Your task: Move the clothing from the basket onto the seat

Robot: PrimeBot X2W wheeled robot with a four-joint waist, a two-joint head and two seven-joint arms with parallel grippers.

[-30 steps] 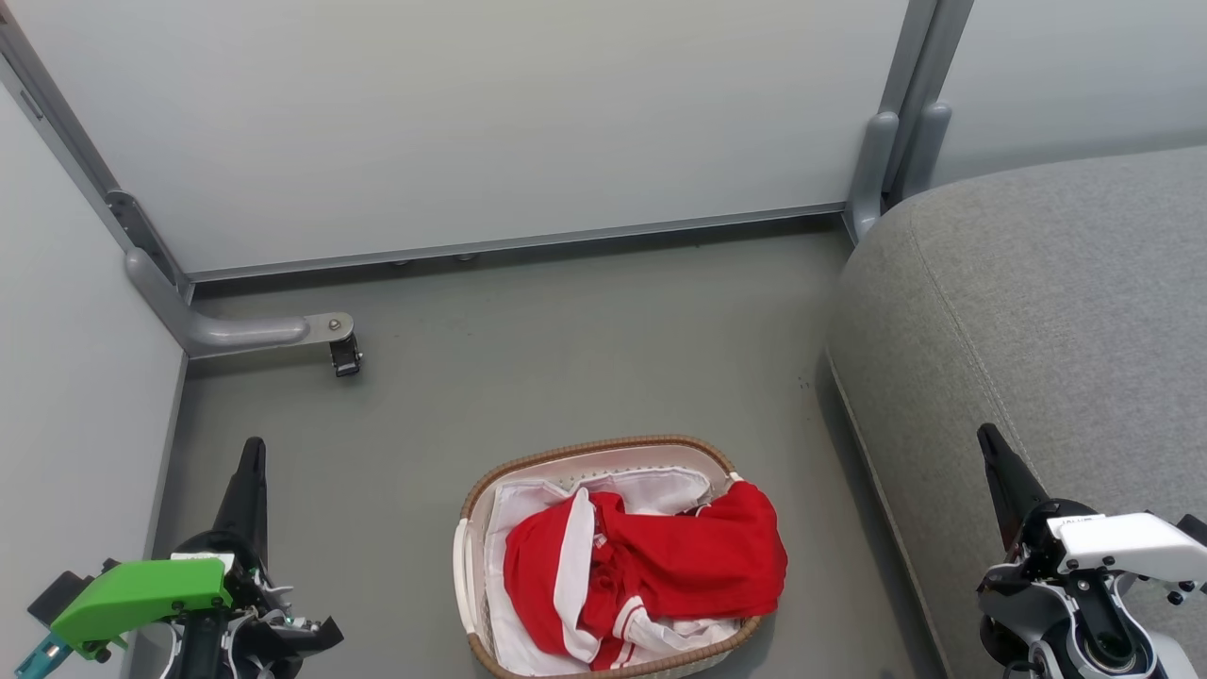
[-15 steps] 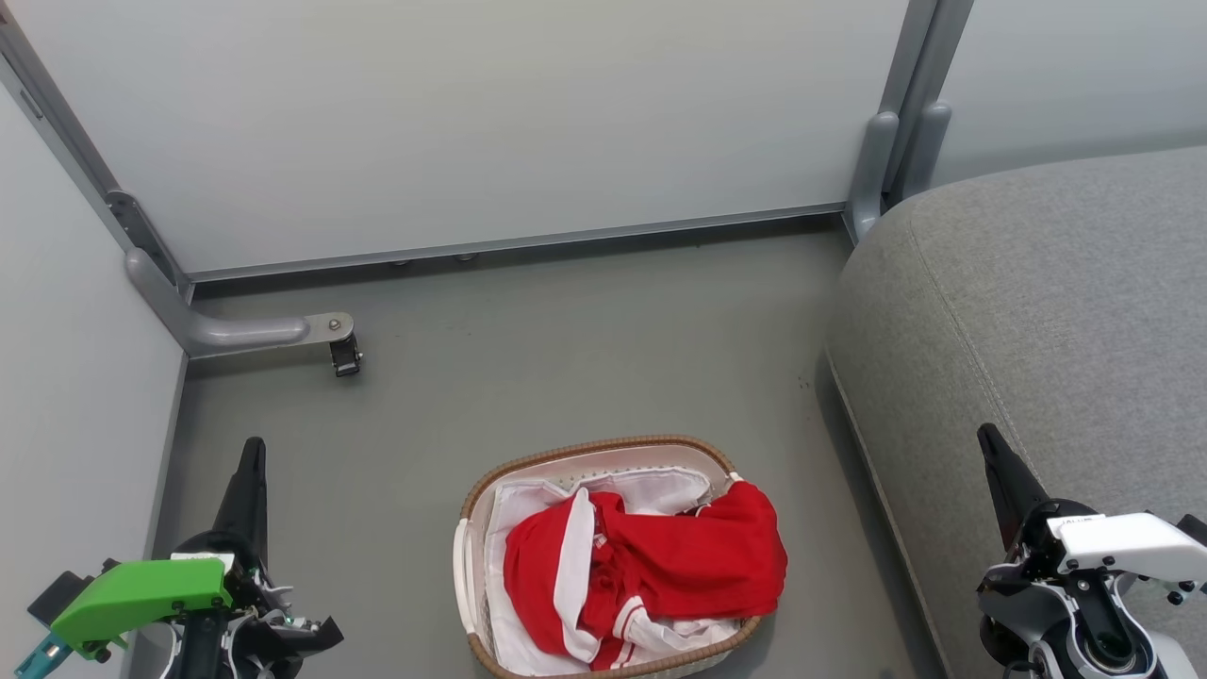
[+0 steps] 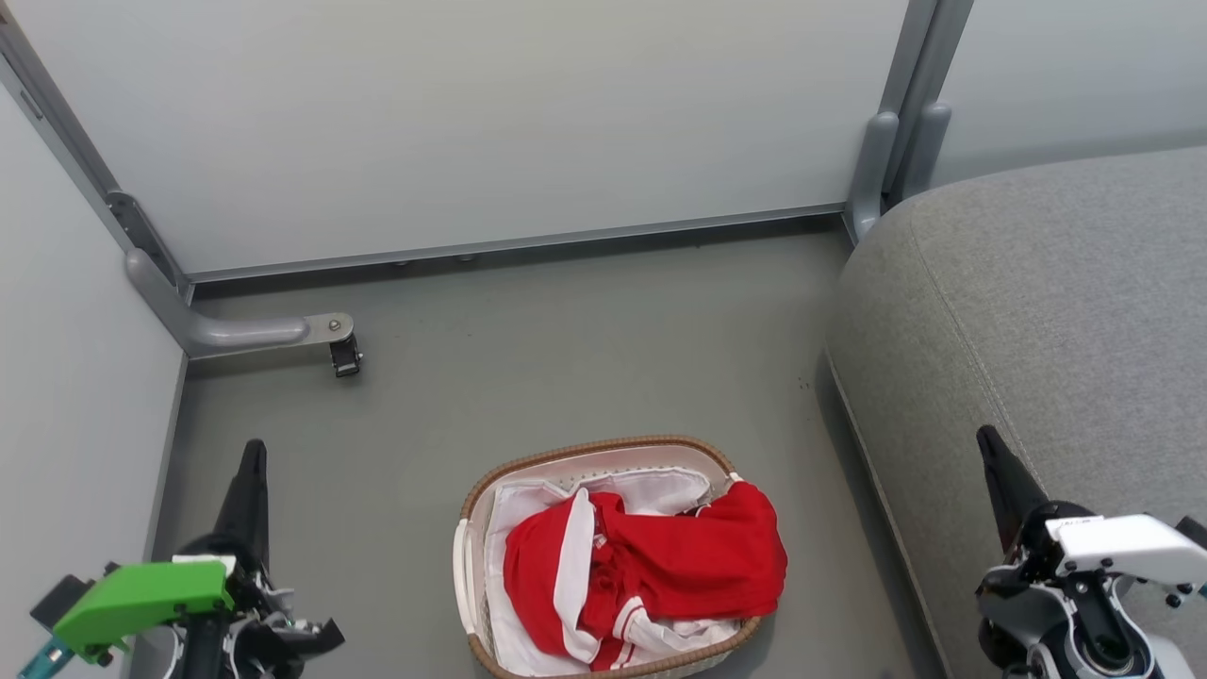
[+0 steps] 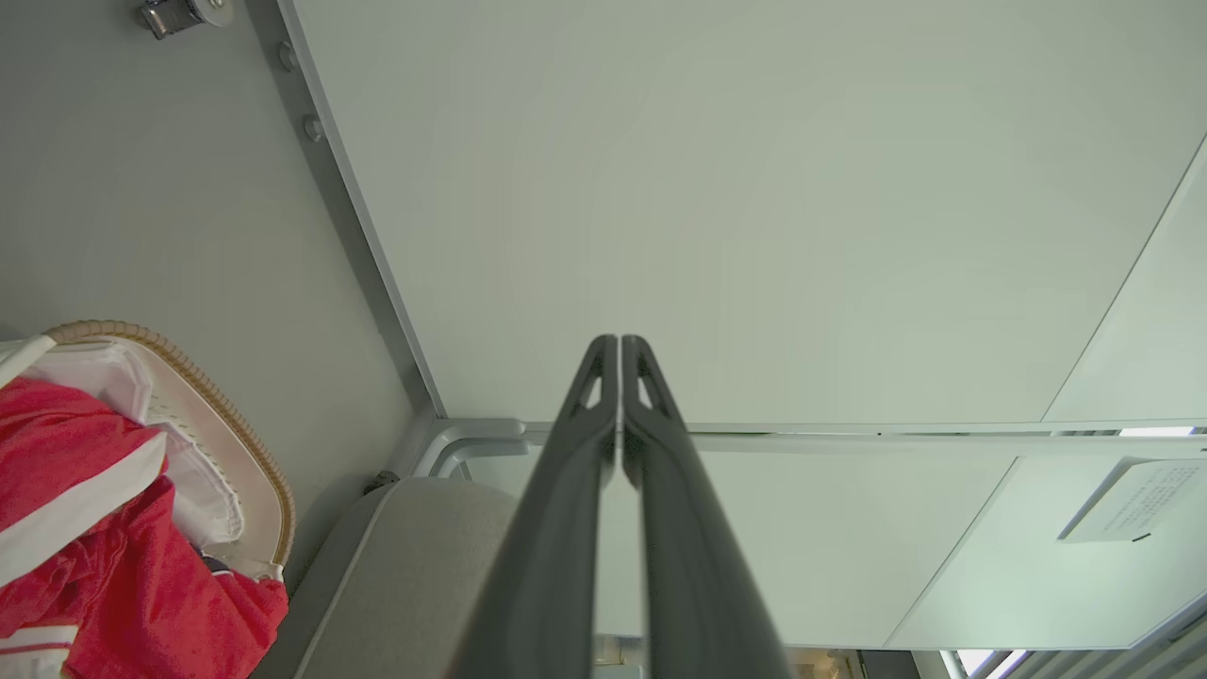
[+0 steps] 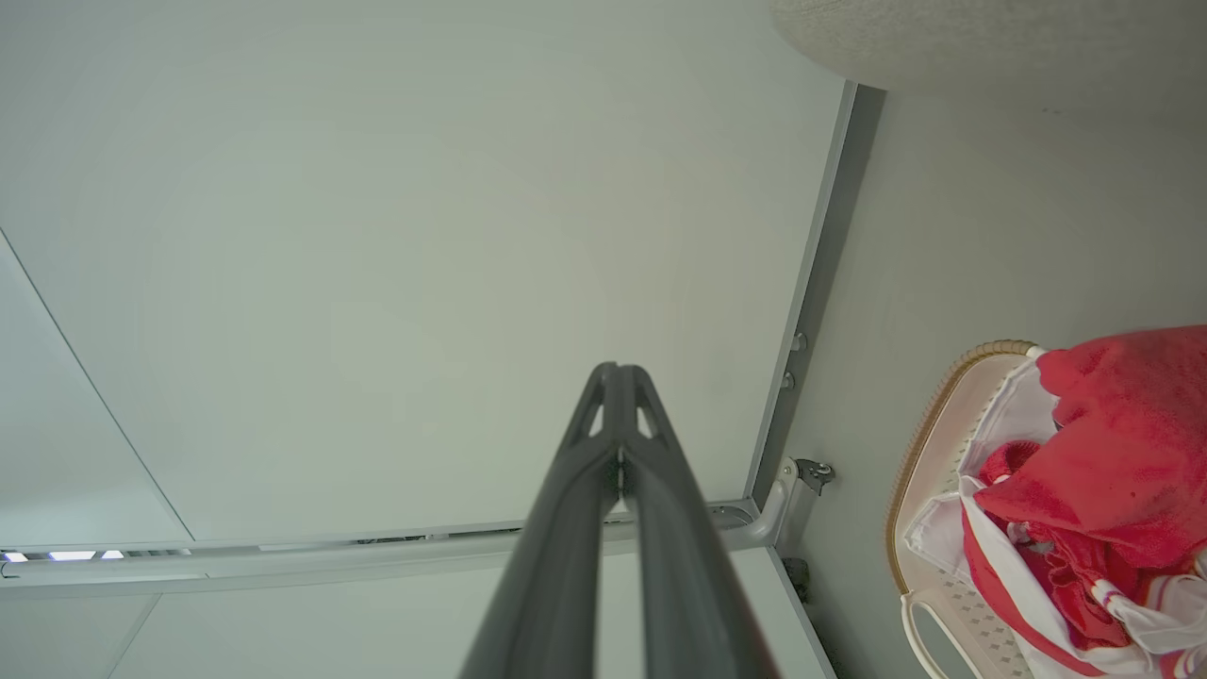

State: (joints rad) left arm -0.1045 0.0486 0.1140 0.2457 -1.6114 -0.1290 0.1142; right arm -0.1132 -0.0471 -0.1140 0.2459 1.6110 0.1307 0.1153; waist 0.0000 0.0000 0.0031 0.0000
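The oval off-white perforated plastic basket with a brown woven rim (image 3: 603,445) stands on the grey floor (image 3: 585,330). Bare floor lies open beyond it up to the pale partition panels (image 3: 471,123), and on its left towards the side panel. A grey metal partition foot with a small black caster (image 3: 344,356) juts onto the floor at the far left, well apart from the basket. On the right, the rounded edge of the large grey fabric seat (image 3: 1037,302) runs near the basket, with a narrow strip of floor between them.

The red clothing with white trim (image 3: 679,556) lies heaped in the basket on a white liner sheet (image 3: 660,490). One red fold droops over the rim on the side nearest the seat.

The left pincer (image 3: 253,451) hovers at the lower left over the floor, left of the basket. Its two long dark fingers (image 4: 566,490) are pressed together. The right pincer (image 3: 987,438) hangs at the lower right before the seat's edge, right of the basket, its fingers (image 5: 566,509) likewise together. The clothing lies between the two pincers, apart from both.
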